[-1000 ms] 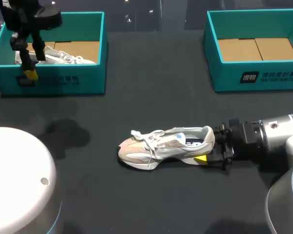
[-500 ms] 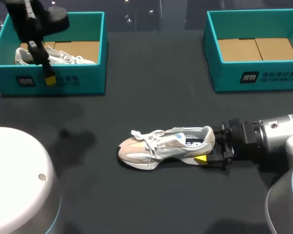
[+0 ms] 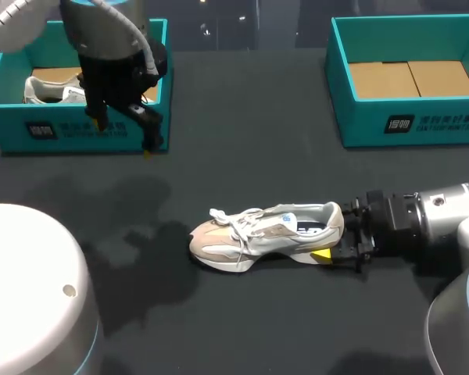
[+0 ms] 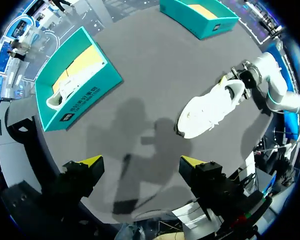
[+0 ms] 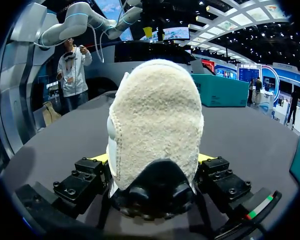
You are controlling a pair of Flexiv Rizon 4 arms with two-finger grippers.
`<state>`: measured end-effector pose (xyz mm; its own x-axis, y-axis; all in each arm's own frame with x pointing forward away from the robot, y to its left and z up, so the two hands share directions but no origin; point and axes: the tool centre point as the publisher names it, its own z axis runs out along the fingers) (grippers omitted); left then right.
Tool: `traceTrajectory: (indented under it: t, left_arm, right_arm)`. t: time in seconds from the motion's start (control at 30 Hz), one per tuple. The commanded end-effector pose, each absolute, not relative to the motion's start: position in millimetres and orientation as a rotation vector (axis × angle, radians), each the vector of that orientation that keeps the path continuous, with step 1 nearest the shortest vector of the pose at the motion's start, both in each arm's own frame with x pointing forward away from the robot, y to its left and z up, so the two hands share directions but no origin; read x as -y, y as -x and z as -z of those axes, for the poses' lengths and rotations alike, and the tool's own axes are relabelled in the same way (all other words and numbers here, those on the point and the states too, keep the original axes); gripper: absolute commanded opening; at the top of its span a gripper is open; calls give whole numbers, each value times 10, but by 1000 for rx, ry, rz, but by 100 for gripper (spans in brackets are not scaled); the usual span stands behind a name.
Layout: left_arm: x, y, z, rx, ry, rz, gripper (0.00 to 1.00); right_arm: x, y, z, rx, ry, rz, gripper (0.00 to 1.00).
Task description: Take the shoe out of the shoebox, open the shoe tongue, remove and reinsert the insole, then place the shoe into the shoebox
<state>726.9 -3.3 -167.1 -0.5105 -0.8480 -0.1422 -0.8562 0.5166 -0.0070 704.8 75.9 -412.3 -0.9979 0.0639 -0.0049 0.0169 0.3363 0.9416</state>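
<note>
A white and beige shoe (image 3: 258,234) lies on its sole in the middle of the dark table, toe pointing left. My right gripper (image 3: 332,250) comes in low from the right and is shut on the shoe's heel (image 5: 155,125), with a yellow-tipped finger (image 5: 96,159) on either side. My left gripper (image 3: 125,134) hangs above the bare table in front of the left teal shoebox (image 3: 78,129). Its fingers (image 4: 92,161) stand wide apart with nothing between them. From the left wrist view the shoe (image 4: 210,107) lies well ahead of that gripper (image 4: 141,161).
A second white shoe (image 3: 51,87) lies in the left shoebox (image 4: 80,95). Another teal shoebox (image 3: 406,117) with a cardboard floor stands at the back right. A white rounded robot base (image 3: 31,289) fills the front left corner.
My left arm has swung from in front of the left shoebox's left end to the right and forward, still short of its front right corner. The right arm and the shoe have kept still.
</note>
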Motion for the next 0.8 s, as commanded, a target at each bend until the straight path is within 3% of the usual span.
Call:
traceTrajectory:
  t: [0.03,0.8]
  left_arm:
    - [27,-7176,1657,-2553,1468,-124,100]
    - [1306,-7041,2023,-2267,2043,-269,100]
  right_arm:
    - [-742,-7044,4122,-2538,-79,-1779,0]
    - [-742,-7044,4122,-2538,-79,-1779,0]
